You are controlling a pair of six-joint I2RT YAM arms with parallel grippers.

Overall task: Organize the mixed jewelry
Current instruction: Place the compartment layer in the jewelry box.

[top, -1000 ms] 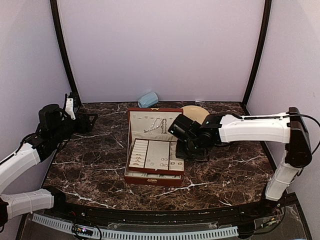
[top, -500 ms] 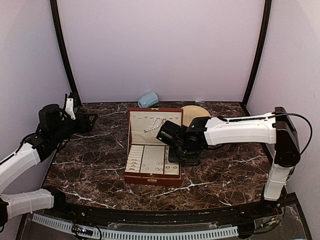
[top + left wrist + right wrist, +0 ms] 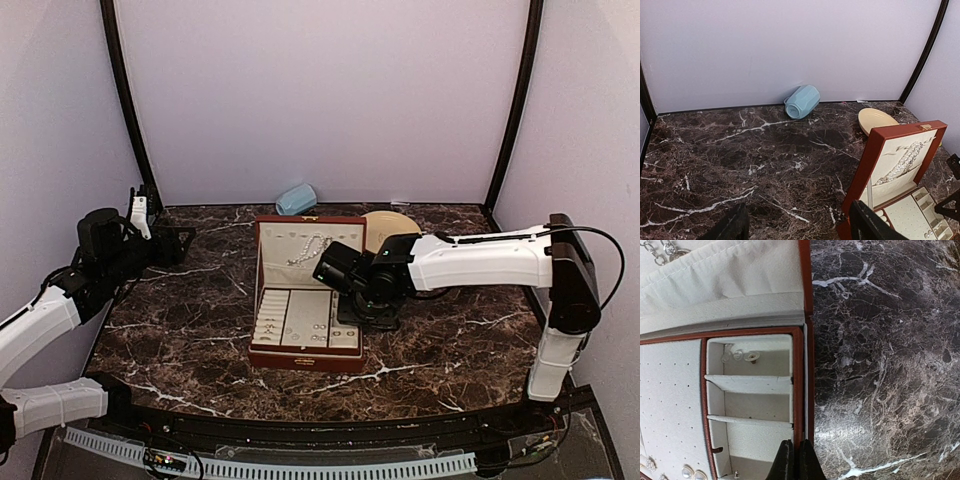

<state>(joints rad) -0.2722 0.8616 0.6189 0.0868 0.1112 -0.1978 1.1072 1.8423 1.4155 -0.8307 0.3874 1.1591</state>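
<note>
Swung left, the right tool now hangs closed over the right rim of the red-brown, cream-lined box.
Nothing shows in it, so sorting seems nearly done: the silvery chain necklace lies in the lid, the tiny silvery rings and earrings in the compartments; the left tool is open, empty.

I see a dark marble table with a red-brown box at its middle. The box's lid stands upright and shows a cream lining. Inside, a cream slotted tray fills the left part. Cream dividers split the strip along the box's right wall into small compartments. A pale blue cup lies on its side at the table's far edge. A cream plate rests just behind the lid's right corner, toward the far edge.
</note>
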